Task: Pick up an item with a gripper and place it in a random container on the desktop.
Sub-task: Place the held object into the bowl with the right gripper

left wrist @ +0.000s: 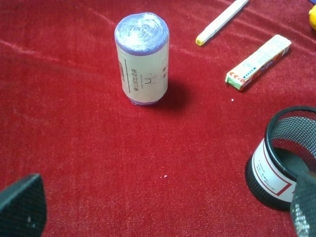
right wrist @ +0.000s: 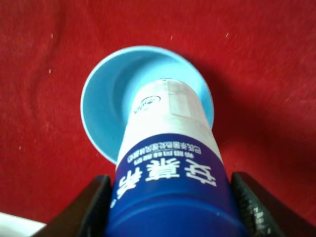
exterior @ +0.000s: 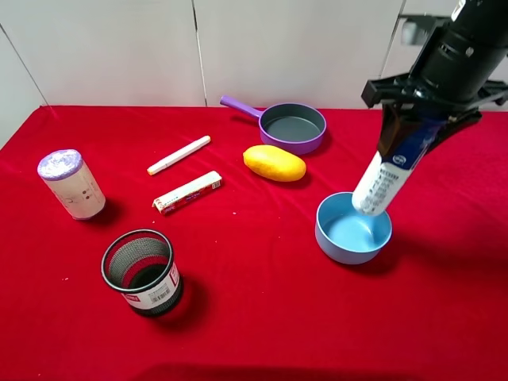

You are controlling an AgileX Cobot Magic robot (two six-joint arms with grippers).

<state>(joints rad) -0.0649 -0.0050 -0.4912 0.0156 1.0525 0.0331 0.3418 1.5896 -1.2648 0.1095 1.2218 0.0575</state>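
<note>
My right gripper is shut on the blue cap end of the white bottle and holds it tilted, cap up. The bottle's white lower end reaches into the light blue bowl near its far rim; I cannot tell if it touches. In the right wrist view the bottle runs from between the fingers down over the bowl. My left gripper is open and empty above the red cloth desktop; it is out of the high view.
A white cylinder with a purple top stands at the left, a black mesh cup in front of it. A white marker, a small long box, a yellow fruit and a purple pan lie further back.
</note>
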